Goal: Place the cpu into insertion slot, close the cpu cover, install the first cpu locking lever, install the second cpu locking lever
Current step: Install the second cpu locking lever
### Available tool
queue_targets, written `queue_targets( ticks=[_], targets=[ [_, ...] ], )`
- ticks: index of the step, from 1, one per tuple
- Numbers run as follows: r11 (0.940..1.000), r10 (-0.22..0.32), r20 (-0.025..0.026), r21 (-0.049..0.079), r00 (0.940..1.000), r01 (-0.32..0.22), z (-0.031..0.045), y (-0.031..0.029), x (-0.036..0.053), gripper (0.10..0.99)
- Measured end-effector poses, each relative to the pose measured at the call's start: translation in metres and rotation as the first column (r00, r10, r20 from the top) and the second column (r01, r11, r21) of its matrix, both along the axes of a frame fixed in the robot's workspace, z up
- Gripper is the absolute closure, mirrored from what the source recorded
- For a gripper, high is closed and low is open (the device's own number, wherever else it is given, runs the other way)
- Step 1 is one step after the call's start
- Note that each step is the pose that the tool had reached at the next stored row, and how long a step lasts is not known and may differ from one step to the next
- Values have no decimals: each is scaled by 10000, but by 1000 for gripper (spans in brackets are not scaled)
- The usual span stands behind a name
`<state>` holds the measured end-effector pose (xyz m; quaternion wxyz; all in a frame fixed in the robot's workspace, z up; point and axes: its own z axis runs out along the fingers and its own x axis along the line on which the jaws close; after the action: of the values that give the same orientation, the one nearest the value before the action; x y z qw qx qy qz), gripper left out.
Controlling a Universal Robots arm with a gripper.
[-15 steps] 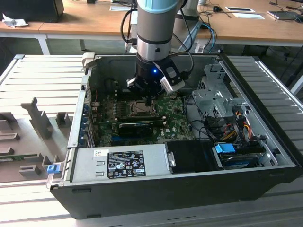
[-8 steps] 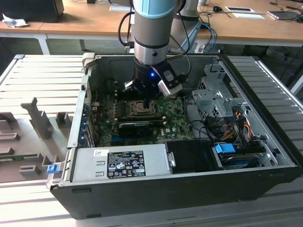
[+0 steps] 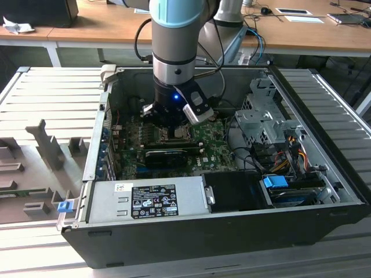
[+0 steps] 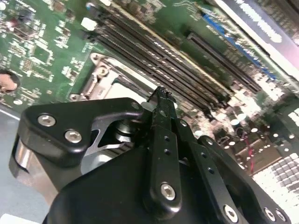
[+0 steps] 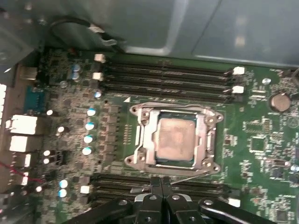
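Holding my gripper (image 5: 161,183) low over the green motherboard (image 5: 261,144), just beside the socket, I report as follows. In both wrist views the two fingertips (image 4: 161,95) are pressed together with nothing between them, so the tool is clenched and empty. I judge this posture suits pushing or hooking a thin part rather than carrying one.

The cpu (image 5: 176,139) sits silvery face up inside the insertion slot (image 5: 152,161), square to it. The cpu cover (image 5: 202,135) lies flat over the chip, its window framing the metal face, so placement and cover closing appear done. A thin metal locking lever (image 5: 191,176) runs along the socket edge nearest my fingertips; whether it is latched I cannot tell.

Containers: in the exterior view the open computer case (image 3: 174,240) holds the motherboard, a power supply (image 3: 145,200) along the near wall, a drive cage (image 3: 261,116) at the exterior view's right with cabling (image 3: 287,156), and a long black graphics card (image 3: 168,156) just beside the socket. Long memory slots (image 5: 163,81) flank the socket on two sides; all but one look unfilled.
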<state>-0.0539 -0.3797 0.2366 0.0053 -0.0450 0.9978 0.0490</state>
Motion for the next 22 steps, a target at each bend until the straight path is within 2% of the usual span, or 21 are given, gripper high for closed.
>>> queue_targets(
  ticks=[2, 4, 12, 16, 18, 20, 21, 22],
  targets=[
    [10000, 8, 0, 1, 10000, -8, -5, -27, -39, 980],
    [10000, 38, 1, 15, 10000, -38, -16, -30, -127, 980],
    [9999, 61, 2, 141, 10000, -61, -162, -31, -146, 980],
    [9994, 59, 13, 341, 10000, -60, -192, -64, -161, 980],
    [9986, 58, 54, 526, 10000, -61, -203, -93, -201, 980],
    [9969, 56, 84, 787, 9999, -63, -216, -107, -217, 980],
    [9963, 55, 87, 862, 9999, -63, -229, -106, -218, 980],
    [9961, 54, 92, 884, 9999, -62, -252, -106, -222, 980]
  ],
)
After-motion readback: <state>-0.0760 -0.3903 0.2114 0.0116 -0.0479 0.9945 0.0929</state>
